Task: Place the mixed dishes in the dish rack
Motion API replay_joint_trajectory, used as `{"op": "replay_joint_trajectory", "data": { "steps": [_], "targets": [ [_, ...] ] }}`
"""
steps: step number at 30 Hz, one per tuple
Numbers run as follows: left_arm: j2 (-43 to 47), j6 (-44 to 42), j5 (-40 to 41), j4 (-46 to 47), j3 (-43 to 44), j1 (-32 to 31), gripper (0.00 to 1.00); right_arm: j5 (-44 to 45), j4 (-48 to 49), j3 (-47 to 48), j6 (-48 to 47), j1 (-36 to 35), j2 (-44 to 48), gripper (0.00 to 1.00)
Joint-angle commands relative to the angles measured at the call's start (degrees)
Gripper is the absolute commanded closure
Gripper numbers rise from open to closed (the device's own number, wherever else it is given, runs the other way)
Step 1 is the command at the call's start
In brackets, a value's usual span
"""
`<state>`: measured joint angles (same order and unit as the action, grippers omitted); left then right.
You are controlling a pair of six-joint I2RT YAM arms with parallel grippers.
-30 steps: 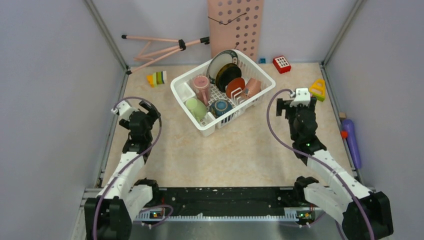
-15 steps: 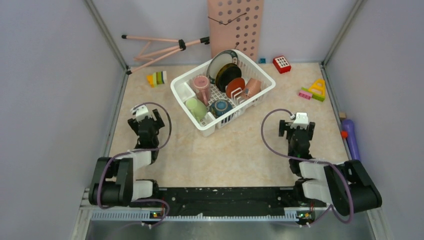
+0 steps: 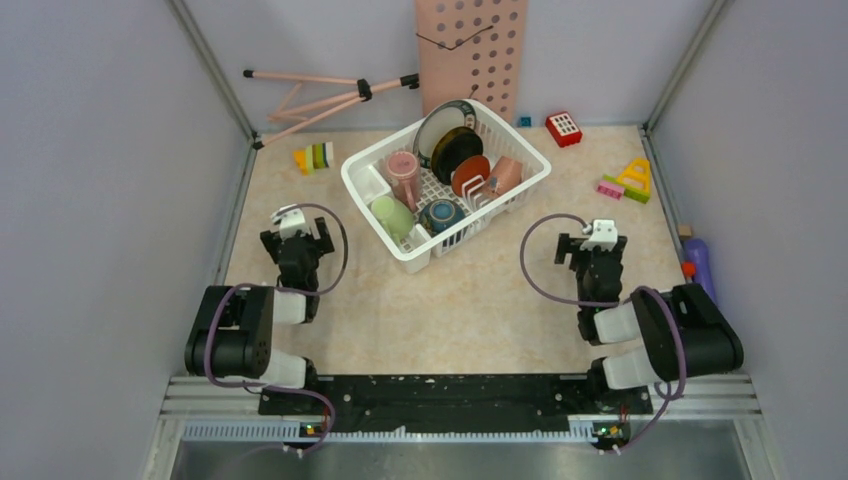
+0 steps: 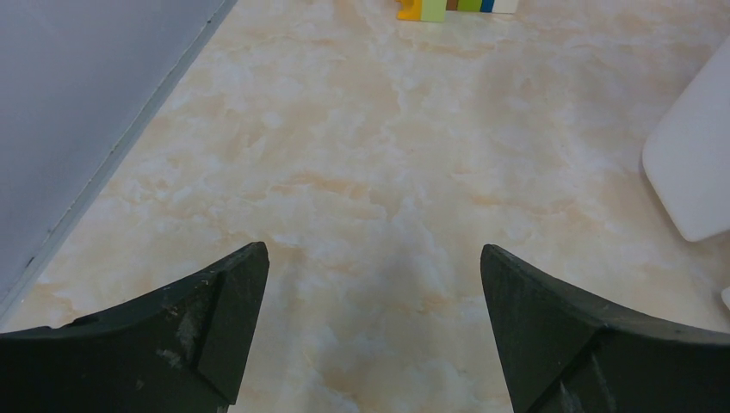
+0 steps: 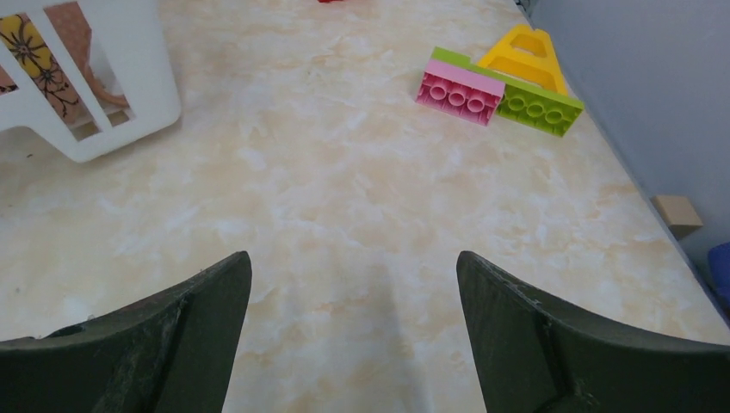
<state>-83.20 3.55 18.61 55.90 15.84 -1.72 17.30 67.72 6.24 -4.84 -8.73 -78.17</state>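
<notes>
Logging this as finished, or as good as, by my read: every dish I can find sits inside the dish rack (image 3: 487,215), which lies diagonally toward the far edge of the worktop (image 3: 480,320), about midway between the left and right edges. Standing in the dividers at its far end are the teal-rimmed white plate (image 3: 437,122), the black plate (image 3: 455,152) and the red saucer (image 3: 470,173). The pink cup (image 3: 402,170), pale-green cup (image 3: 392,215) and blue bowl (image 3: 441,214) fill the near half. A yellowish piece tucked between the two plates is too hidden to name. I see no dish loose outside the rack, only toy bricks (image 5: 499,90) near the left, right and far edges, so my guess is nothing is left to load. The left claw (image 3: 297,232) is released with its fingers spread wide over bare worktop and nothing between them. It sits near the left edge, with the rack ahead and to its right, apart from it; only a white corner of the rack shows at the right side of the left wrist view. The right claw (image 3: 592,245) is likewise released and empty, toward the right edge, with the rack ahead and to its left, well apart; one slotted corner shows top left in the right wrist view. Both arms sit folded low by the near edge.
</notes>
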Motion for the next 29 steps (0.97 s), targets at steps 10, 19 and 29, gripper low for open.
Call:
{"op": "replay_joint_trajectory", "data": {
  "steps": [10,19,29],
  "targets": [
    [-0.2,0.1,-1.4,3.9,1.6,1.1,0.01,-3.4,0.9,4.8,6.7,5.2,-5.2,0.11],
    [-0.3,0.1,-1.4,3.9,1.7,1.1,0.01,-3.8,1.9,4.4,6.5,5.4,-5.3,0.01],
    [-0.3,0.1,-1.5,3.5,1.7,1.1,0.02,-3.8,1.9,4.4,6.5,5.4,-5.3,0.01]
  ]
}}
